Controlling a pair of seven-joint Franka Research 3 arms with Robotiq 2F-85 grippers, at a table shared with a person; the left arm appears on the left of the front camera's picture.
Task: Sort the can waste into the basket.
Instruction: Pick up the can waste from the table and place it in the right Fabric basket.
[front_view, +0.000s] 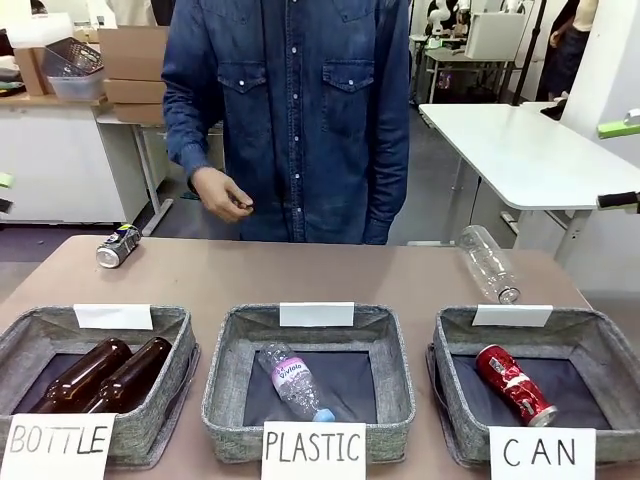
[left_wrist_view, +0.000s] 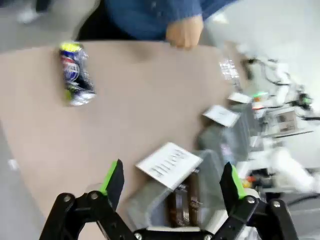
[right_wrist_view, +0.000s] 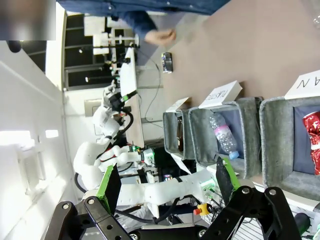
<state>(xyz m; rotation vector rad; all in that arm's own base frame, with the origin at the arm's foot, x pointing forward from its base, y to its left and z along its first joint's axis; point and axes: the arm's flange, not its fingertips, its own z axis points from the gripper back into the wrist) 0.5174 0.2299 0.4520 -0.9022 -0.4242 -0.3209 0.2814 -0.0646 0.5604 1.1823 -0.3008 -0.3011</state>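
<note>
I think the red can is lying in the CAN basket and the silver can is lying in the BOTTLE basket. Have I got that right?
Not quite. The red can does lie in the CAN basket, but the silver can is in no basket. It lies on its side on the bare table, near the far left corner beyond the BOTTLE basket. The front view shows this.

Red metal can (front_view: 514, 384) lies in the grey fabric CAN basket (front_view: 600, 340), rightmost. Silver metal can (front_view: 118, 246) lies on the brown table (front_view: 300, 275) behind the leftmost, BOTTLE-signed basket (front_view: 20, 335).
</note>
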